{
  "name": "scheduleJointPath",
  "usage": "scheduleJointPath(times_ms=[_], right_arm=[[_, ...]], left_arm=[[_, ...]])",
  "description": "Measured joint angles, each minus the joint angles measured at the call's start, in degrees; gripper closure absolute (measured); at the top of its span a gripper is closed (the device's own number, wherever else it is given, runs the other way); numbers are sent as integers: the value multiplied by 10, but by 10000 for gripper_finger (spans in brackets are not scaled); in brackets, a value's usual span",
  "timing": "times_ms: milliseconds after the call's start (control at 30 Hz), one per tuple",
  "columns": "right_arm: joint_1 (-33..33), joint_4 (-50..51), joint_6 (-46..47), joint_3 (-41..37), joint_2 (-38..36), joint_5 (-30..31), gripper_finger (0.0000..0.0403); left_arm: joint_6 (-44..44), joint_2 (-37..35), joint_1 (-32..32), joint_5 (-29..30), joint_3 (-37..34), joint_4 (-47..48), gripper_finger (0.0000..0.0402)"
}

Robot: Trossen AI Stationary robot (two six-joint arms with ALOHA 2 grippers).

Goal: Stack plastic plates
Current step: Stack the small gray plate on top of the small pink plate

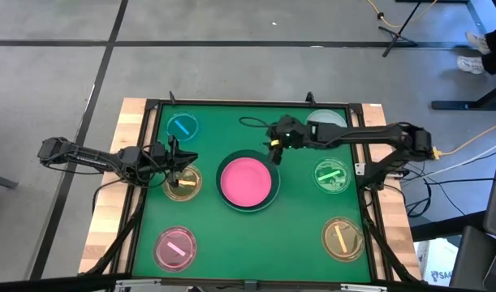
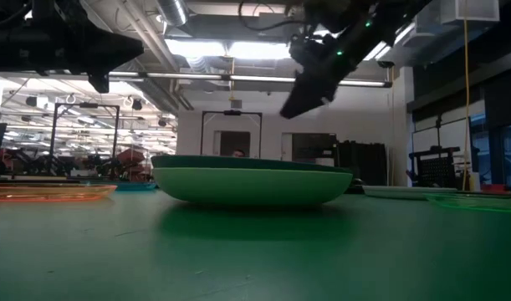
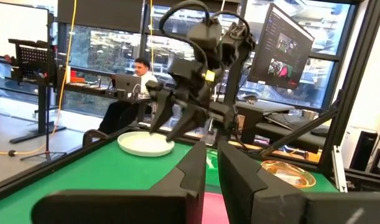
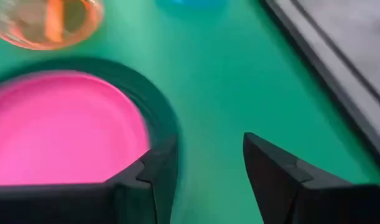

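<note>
- Green felt is covering the worktop (image 1: 296,243), and the central stack (image 1: 248,183) is sitting in its middle: a pink plate (image 1: 248,181) nested in a dark green plate (image 1: 271,202), with a light green plate (image 2: 247,186) showing underneath in the low view.
- Thin moulded plastic like this is probably handling light and fairly stiff, but slick; the raised rim is looking like the only place to pinch, since the flat bottoms offer no edge.
- A pale grey-green plate (image 1: 327,120) is lying at the far right, medium in size and likely the next to go on the pink one.
- Small see-through plates are lying scattered: blue (image 1: 182,126) far left, orange (image 1: 183,182) just left of the stack, green (image 1: 332,175) to its right, pink (image 1: 175,247) near left, amber (image 1: 342,237) near right. Being so shallow, they may skid when nudged.
- The right pincer (image 4: 202,168) is hovering with fingers spread over the stack's far right rim, holding nothing.
- The left pincer (image 1: 179,169) is hanging over the orange plate, fingers parted narrowly, empty.
</note>
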State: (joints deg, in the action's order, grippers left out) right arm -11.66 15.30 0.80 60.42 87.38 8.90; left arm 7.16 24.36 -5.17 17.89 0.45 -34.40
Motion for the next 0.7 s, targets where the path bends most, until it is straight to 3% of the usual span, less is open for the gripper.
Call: scheduleJointPath(times_ms=[300,700], right_arm=[[-37,202,18,-2,-28,96,230],[-178,210,85,-77,-28,93,230]], left_arm=[[0,0,0,9,0,13,367],[0,0,0,10,0,14,367]])
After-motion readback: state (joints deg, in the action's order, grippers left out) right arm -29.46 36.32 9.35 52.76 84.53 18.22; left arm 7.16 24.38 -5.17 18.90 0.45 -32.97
